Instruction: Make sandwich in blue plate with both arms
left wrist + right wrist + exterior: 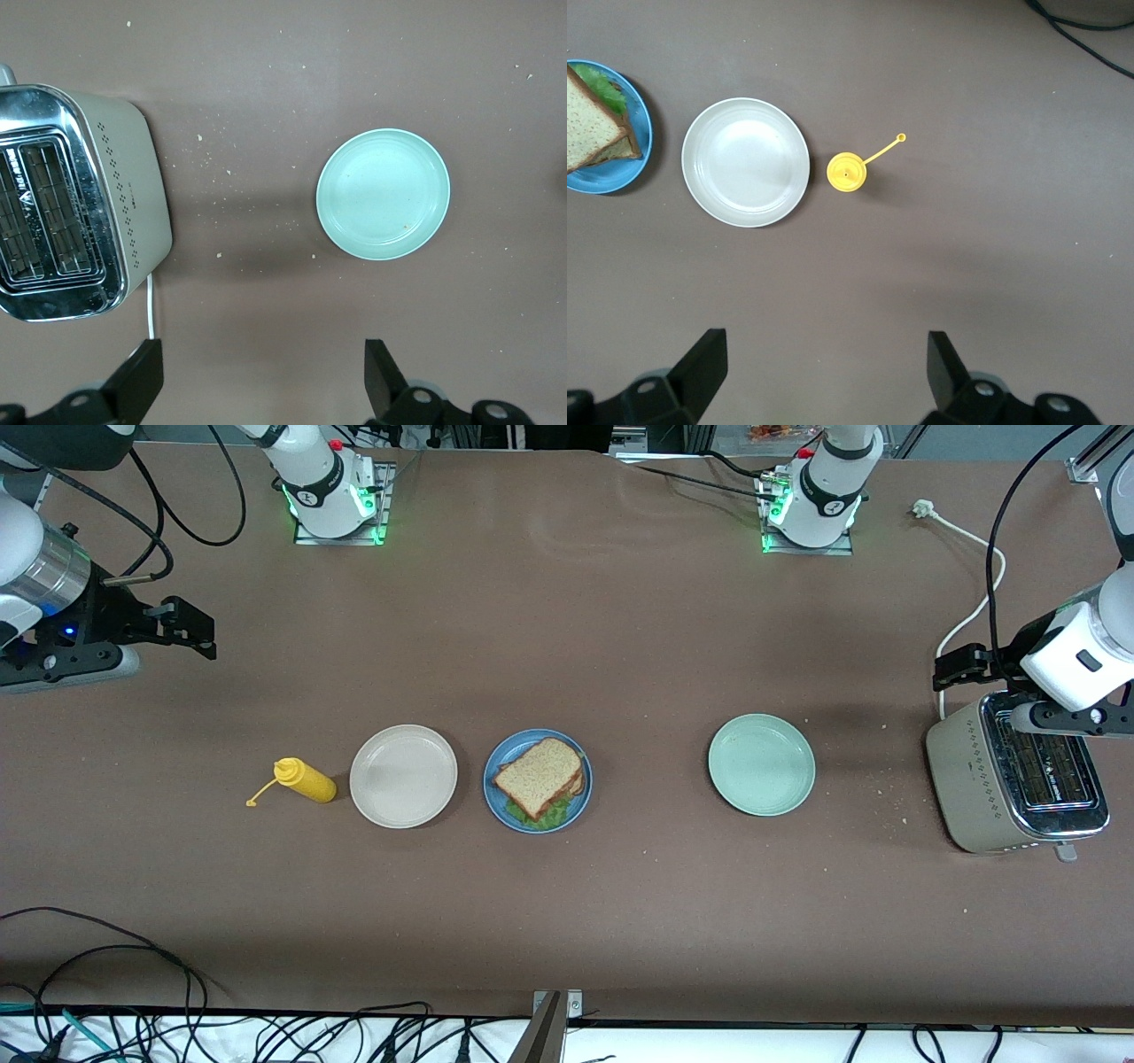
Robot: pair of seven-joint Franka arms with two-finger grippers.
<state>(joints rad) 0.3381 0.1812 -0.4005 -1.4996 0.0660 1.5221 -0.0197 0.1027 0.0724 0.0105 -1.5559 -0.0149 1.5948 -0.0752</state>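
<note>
The bench (567,646) is lit evenly and brightly from overhead, and the front view is rendered sharp. Soft, short shadows are cast beneath the beige plate (403,776) and the blue plate (537,780) toward about 9 o'clock. Glare is seen on the toaster's (71,204) chrome top in the left wrist view. Slight softness, possibly lens distortion, is noted toward that view's corners.

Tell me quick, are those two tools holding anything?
Left tool: open, empty, above the table by the toaster.
Right tool: open, empty, above bare table at its end.
</note>
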